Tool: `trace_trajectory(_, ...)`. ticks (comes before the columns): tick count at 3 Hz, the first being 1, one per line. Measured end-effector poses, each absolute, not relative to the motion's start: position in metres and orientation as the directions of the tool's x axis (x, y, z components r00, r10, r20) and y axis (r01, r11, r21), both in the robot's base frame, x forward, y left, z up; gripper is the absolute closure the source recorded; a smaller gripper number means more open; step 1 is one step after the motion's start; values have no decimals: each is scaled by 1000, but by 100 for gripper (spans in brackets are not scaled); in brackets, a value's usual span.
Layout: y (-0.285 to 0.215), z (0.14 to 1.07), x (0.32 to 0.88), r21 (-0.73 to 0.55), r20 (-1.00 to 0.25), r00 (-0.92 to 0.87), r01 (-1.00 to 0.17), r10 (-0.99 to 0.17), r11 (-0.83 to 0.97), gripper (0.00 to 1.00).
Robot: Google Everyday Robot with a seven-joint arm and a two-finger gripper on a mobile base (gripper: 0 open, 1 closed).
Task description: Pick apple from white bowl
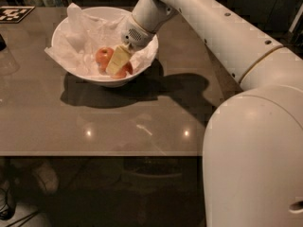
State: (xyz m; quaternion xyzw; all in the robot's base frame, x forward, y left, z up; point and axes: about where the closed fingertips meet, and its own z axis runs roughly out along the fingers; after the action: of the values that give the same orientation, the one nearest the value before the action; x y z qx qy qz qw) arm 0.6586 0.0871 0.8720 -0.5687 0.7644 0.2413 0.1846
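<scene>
The white bowl [64, 30] stands on the far left part of the grey table, lined with crumpled white paper. An orange-red apple [103, 56] lies in it. A deeper red apple [127, 70] lies just to its right, mostly hidden. My gripper [116, 65] reaches down into the bowl from the right. Its pale yellow tip sits between the two apples, close against the orange-red one. The arm [199, 13] stretches over the bowl's right rim.
The grey table [142, 122] ends at a front edge low in the view. A black-and-white marker tag [13, 13] lies at the far left corner. My white body [255, 155] fills the right foreground.
</scene>
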Motion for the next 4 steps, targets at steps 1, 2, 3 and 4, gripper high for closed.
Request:
trace_trajectory(1, 87, 872, 659, 159, -557, -285, -958, -780, 237, 100)
trace_trajectory(2, 87, 872, 659, 159, -556, -285, -958, -780, 237, 100)
trace_trajectory(3, 88, 868, 659, 171, -551, -291, -957, -782, 236, 100)
trace_trajectory(4, 85, 892, 661, 143, -563, -281, -959, -777, 243, 100)
